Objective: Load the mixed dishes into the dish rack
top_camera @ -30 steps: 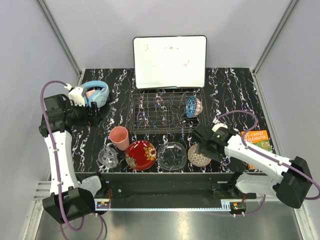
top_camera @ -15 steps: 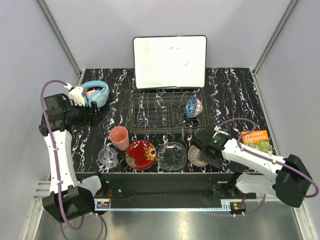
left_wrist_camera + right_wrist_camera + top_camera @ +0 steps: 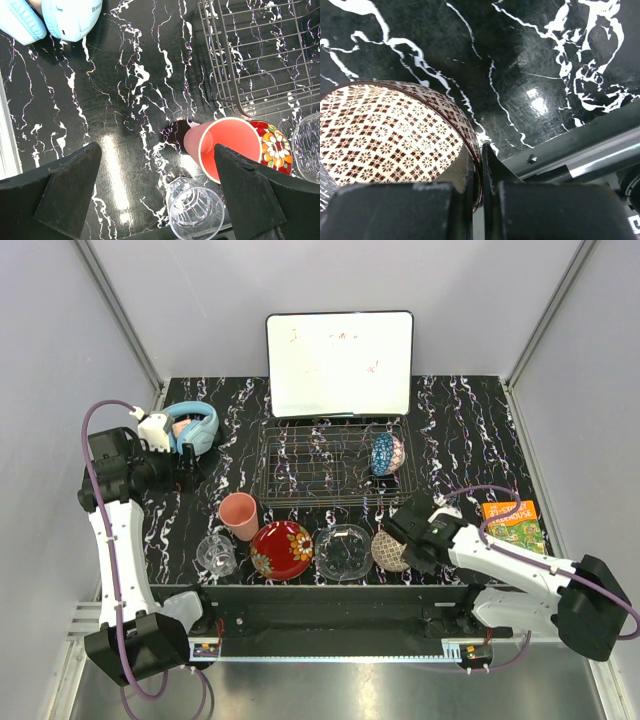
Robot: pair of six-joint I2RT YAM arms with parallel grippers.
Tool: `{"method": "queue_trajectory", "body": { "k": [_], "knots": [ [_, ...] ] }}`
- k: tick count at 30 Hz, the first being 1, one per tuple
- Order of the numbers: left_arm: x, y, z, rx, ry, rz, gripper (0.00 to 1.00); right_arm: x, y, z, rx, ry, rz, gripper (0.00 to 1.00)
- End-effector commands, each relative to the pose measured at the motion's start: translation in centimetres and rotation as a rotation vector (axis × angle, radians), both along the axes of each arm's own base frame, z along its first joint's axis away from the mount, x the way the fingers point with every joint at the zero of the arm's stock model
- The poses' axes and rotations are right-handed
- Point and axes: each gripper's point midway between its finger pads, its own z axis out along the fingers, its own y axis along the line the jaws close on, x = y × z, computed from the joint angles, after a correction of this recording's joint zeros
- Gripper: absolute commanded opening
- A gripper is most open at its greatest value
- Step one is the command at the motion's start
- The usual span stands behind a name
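Firmly, right fingers [image 3: 410, 212] pinch the thin rim of the round beige patterned bowl [image 3: 385, 137]; left fingers [image 3: 65, 192] spread wide above the marbled desk [image 3: 125, 95].

The rack [image 3: 300, 465] is open from above at its left and middle; a blue bowl [image 3: 386, 453] fills its right end, and a whiteboard [image 3: 339, 363] walls the far side. A pink cup [image 3: 240, 515], mug [image 3: 216, 554], plate [image 3: 282, 549] and glass dish [image 3: 343, 551] crowd the near strip.

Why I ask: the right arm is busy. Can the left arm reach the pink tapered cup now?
Probably yes: the open left gripper looks onto the pink tapered cup across bare black marbled table; the clear glass mug and red floral plate stand close beside it.
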Motion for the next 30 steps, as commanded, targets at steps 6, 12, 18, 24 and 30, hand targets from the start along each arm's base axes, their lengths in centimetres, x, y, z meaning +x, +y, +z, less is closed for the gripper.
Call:
{"method": "queue_trajectory", "body": {
  "k": [6,12,18,24,30],
  "knots": [
    [0.5,0.2,1.9,0.025,-0.065,-0.007,0.99,3.6,-0.5,9.0,-0.277,-0.268,0.090,0.00],
    [0.4,0.2,1.9,0.031,-0.069,-0.008,0.99,6.1,0.9,16.4,-0.550,-0.418,0.192,0.00],
    [-0.1,0.3,1.6,0.049,-0.072,-0.008,0.99,8.6,2.0,19.8,-0.630,-0.536,0.234,0.00],
    [-0.1,0.3,1.5,0.042,-0.065,-0.008,0.99,12.1,-0.2,22.3,-0.831,-0.543,0.223,0.00],
    [-0.2,0.2,2.0,0.046,-0.075,-0.010,0.99,13.8,-3.0,21.6,-0.981,-0.439,0.208,0.00]
  ]
}}
